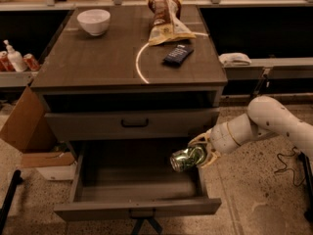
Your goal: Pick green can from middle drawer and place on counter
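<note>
The green can (186,158) is shiny with a silver end and lies tilted on its side in my gripper (201,150), which is shut on it. I hold it above the right side of the open middle drawer (132,180), lifted off the drawer floor. My white arm (274,121) reaches in from the right. The counter (98,58) is the wood-grain top of the cabinet, marked with a pale curved arc (139,65).
On the counter stand a white bowl (94,21), a chip bag (166,21) and a dark flat packet (177,54). A shut drawer (132,124) sits above the open one. A cardboard box (24,126) stands at the left, red cans (30,61) on a side shelf.
</note>
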Action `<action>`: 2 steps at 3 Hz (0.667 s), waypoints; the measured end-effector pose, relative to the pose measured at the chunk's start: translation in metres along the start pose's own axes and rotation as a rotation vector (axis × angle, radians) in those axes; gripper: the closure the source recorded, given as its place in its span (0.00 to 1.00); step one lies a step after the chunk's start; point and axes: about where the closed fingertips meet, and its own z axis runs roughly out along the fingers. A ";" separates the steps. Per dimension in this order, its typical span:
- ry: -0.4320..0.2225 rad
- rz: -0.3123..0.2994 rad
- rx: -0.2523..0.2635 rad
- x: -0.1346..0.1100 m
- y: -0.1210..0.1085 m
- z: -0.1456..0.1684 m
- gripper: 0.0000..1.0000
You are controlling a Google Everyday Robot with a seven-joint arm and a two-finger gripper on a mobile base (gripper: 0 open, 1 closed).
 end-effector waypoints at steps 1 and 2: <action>-0.001 -0.078 0.029 -0.034 -0.022 -0.045 1.00; -0.001 -0.083 0.027 -0.036 -0.023 -0.047 1.00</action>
